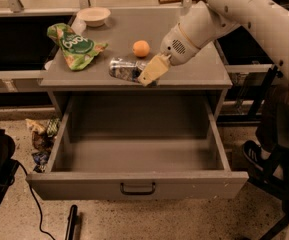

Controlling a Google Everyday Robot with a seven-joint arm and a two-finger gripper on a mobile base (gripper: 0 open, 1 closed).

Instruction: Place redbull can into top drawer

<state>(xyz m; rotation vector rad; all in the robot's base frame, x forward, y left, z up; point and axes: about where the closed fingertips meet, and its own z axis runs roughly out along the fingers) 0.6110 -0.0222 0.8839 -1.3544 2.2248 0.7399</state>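
Observation:
The redbull can is a slim silver-and-blue can held on its side, just above the front edge of the grey cabinet top. My gripper is shut on its right end, with a tan finger showing in front. The white arm reaches in from the upper right. The top drawer is pulled wide open below, its grey box empty, with a dark pull handle at the centre of its front panel. The can hangs over the drawer's back edge.
An orange ball lies on the cabinet top behind the can. A green chip bag and a white bowl are at the top's left. Crumpled wrappers and a black cable lie on the floor at left.

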